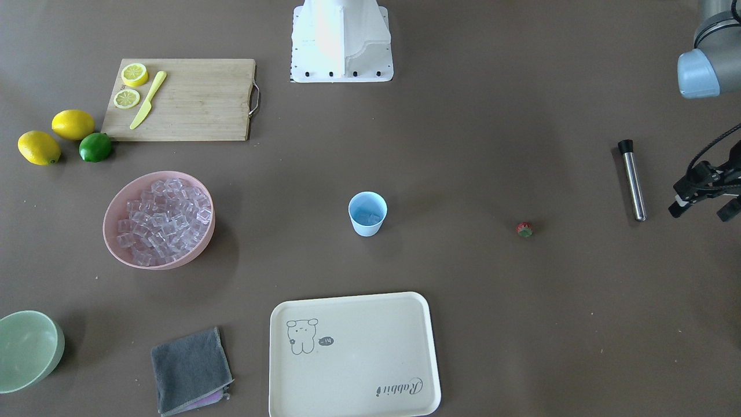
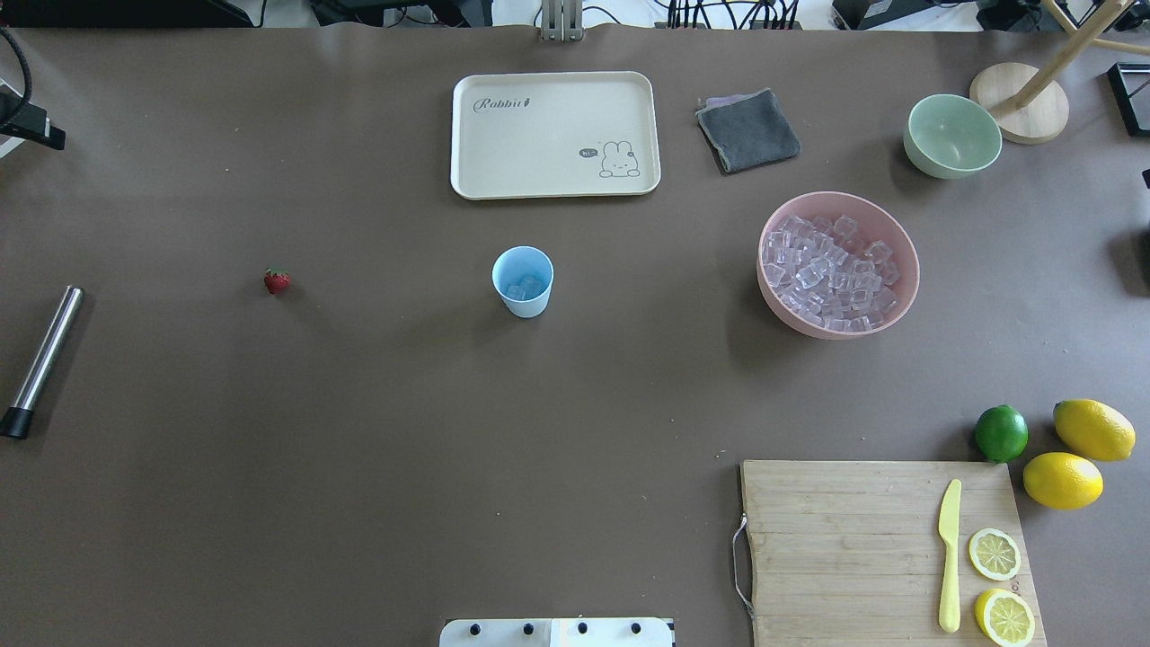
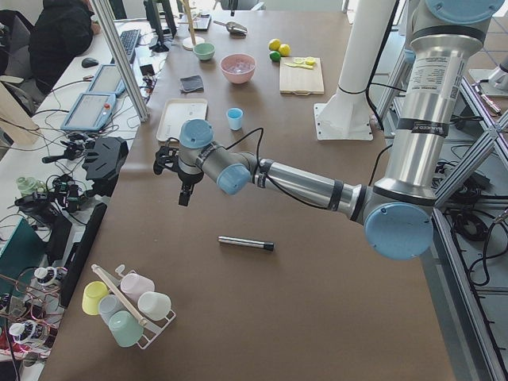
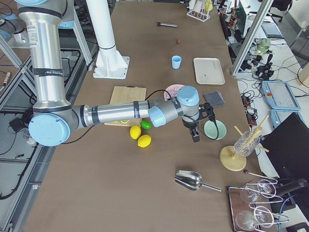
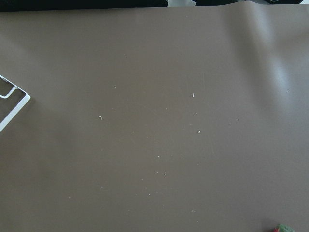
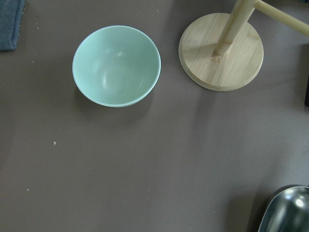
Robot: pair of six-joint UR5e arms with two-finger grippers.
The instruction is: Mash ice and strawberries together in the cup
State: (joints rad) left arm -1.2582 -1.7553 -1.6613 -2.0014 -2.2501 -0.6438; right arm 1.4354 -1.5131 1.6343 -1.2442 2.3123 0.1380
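The light-blue cup [image 1: 367,226] [image 2: 523,304] stands upright mid-table with a few ice cubes [image 1: 367,218] [image 2: 524,288] inside. More ice [image 1: 165,223] [image 2: 831,274] fills the pink bowl [image 1: 116,202]. One small red strawberry [image 1: 524,229] [image 2: 277,281] lies on the table between the cup and a metal rod with a black cap [image 1: 632,179] [image 2: 42,359]. My left gripper [image 1: 701,209] hovers open and empty beyond the rod, near the table's end. My right gripper [image 4: 195,134] hangs by the pale green bowl [image 4: 214,129] [image 6: 116,65]; it is open.
A cream tray [image 2: 467,135] and a grey cloth [image 2: 748,130] lie across the table from the cup. A cutting board [image 2: 835,539] carries lemon halves and a yellow knife, with two lemons and a lime [image 2: 1001,432] beside it. A wooden stand [image 6: 221,50] and metal scoop [image 6: 287,210] sit past the green bowl.
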